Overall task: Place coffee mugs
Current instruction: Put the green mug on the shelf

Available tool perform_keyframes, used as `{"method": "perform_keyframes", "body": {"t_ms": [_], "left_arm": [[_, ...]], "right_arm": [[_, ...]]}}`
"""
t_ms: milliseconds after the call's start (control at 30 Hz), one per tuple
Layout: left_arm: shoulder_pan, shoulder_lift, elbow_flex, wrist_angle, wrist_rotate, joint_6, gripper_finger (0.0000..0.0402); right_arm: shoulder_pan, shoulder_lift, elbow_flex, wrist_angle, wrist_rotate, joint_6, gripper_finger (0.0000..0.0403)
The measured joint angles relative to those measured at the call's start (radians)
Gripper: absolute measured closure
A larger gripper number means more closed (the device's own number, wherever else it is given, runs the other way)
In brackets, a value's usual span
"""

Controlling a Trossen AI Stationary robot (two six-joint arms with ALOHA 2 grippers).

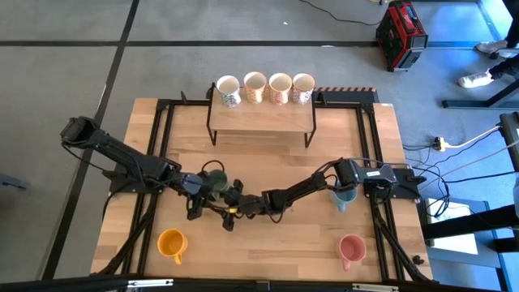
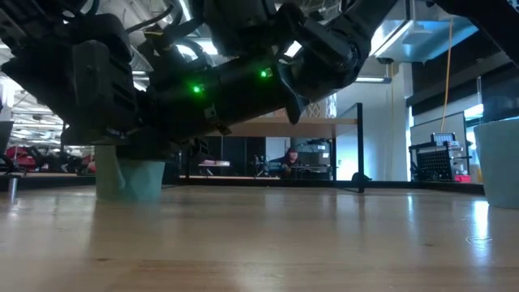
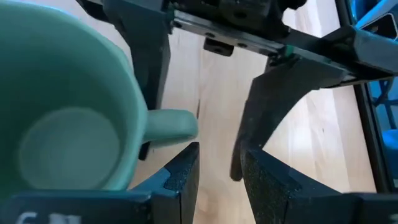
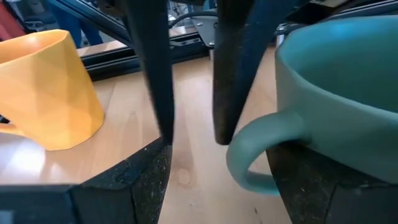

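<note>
No legible writing or labels on anything we see; green mug (image 1: 215, 180) is smooth glazed ceramic, mid-tabletop (image 1: 268, 154), handle toward both grippers. Our left gripper (image 1: 210, 202) and right gripper (image 1: 240, 203) meet just beside it, fingers spread on each, gripping nothing. Four cream patterned mugs (image 1: 265, 88) line the wooden shelf (image 1: 259, 116); orange faceted mug (image 1: 172, 242), pink mug (image 1: 351, 248) near front edge; light blue mug (image 1: 344, 198) under right arm

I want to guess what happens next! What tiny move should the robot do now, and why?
Probably shut the right gripper. Its fingers are open on either side of the green mug's handle, and the mug stands on the table. The left gripper is open just beside that handle, holding nothing.
</note>
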Motion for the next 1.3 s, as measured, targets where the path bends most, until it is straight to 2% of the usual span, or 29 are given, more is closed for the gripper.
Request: {"method": "perform_keyframes", "body": {"t_ms": [100,167,433,500,633,767,967,1133,1300], "left_arm": [[0.0,-0.002,0.0,0.0,-0.009,0.0,0.029],[0.0,-0.003,0.0,-0.001,-0.009,0.001,0.029],[0.0,-0.003,0.0,-0.004,0.023,-0.007,0.029],[0.0,-0.003,0.001,-0.009,0.043,-0.025,0.029],[0.0,-0.012,0.055,-0.105,0.094,-0.05,0.029],[-0.01,-0.043,0.151,-0.234,0.117,-0.042,0.029],[-0.033,-0.122,0.335,-0.436,0.011,-0.008,0.029],[-0.034,-0.185,0.423,-0.49,-0.029,-0.008,0.029],[-0.032,-0.246,0.441,-0.478,-0.101,-0.007,0.029]], "right_arm": [[-0.001,0.0,0.0,0.005,-0.038,0.0,0.0161],[-0.001,0.0,0.0,0.007,-0.062,-0.001,0.0185],[-0.008,0.0,0.0,0.009,-0.085,-0.009,0.0355],[-0.008,-0.004,0.0,0.014,-0.093,-0.026,0.0383],[-0.006,-0.025,0.0,-0.014,-0.092,-0.032,0.038],[-0.004,-0.074,-0.002,-0.093,-0.138,-0.053,0.0388],[0.007,-0.185,-0.036,-0.133,-0.134,-0.084,0.0388],[0.007,-0.352,-0.183,-0.132,-0.117,-0.096,0.0388],[0.0,-0.593,-0.394,-0.123,-0.075,-0.097,0.0388]]}}
